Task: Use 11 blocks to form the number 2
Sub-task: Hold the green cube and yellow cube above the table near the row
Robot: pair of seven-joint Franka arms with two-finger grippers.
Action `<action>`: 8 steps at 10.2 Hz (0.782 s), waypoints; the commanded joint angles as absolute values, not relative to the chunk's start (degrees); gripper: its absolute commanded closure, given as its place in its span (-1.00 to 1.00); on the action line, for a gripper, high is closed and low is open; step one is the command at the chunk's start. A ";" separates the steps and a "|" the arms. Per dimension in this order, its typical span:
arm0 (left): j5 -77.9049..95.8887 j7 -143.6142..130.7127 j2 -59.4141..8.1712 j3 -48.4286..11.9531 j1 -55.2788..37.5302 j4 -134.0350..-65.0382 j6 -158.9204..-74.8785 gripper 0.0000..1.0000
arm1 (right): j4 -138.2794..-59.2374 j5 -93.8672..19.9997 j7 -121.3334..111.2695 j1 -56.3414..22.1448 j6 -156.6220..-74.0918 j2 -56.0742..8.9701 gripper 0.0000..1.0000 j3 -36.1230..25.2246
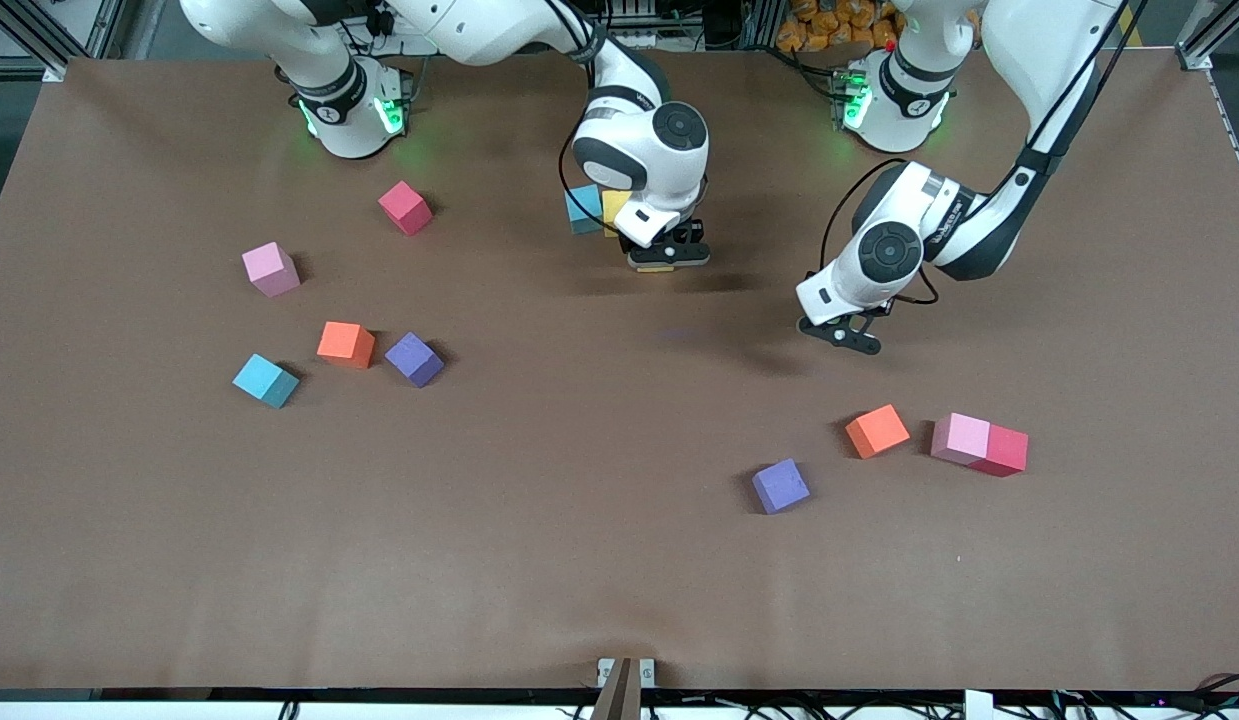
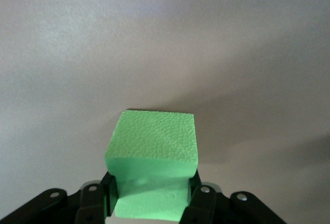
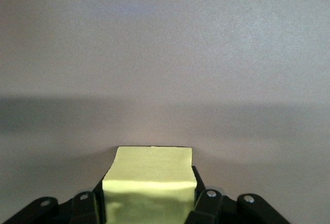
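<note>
Light, soft foam squashes under the pinch: the left gripper [image 2: 149,203] clenches a green block [image 2: 153,149] on flat side faces, the right gripper [image 3: 149,206] a yellow block [image 3: 150,175] beside the cyan block [image 1: 582,208].

The front camera looks down from high across the table [image 1: 619,580], bases at twelve o'clock. Each wrist camera looks closely past its own fingers onto that tabletop.
</note>
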State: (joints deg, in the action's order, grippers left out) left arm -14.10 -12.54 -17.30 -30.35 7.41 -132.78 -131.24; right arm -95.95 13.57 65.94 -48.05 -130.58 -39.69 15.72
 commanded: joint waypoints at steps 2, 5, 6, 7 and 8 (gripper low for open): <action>-14.41 -12.92 -16.52 -30.76 7.73 -129.82 -128.06 0.09 | -98.00 14.85 67.67 -48.43 -131.40 -38.14 0.98 15.56; -13.45 -13.01 -17.93 -30.67 8.79 -128.33 -128.06 0.10 | -98.00 14.85 69.08 -48.78 -131.84 -38.23 0.90 15.56; -12.49 -13.01 -18.10 -30.67 8.79 -127.80 -128.06 0.10 | -98.09 14.85 69.08 -48.87 -131.84 -38.23 0.85 15.56; -12.48 -13.01 -18.80 -30.67 8.62 -127.10 -128.06 0.11 | -98.09 14.85 69.08 -48.95 -131.84 -38.23 0.84 15.56; -12.48 -13.01 -19.33 -30.59 8.35 -125.78 -128.06 0.12 | -98.09 14.85 69.08 -49.22 -131.84 -38.32 0.84 15.56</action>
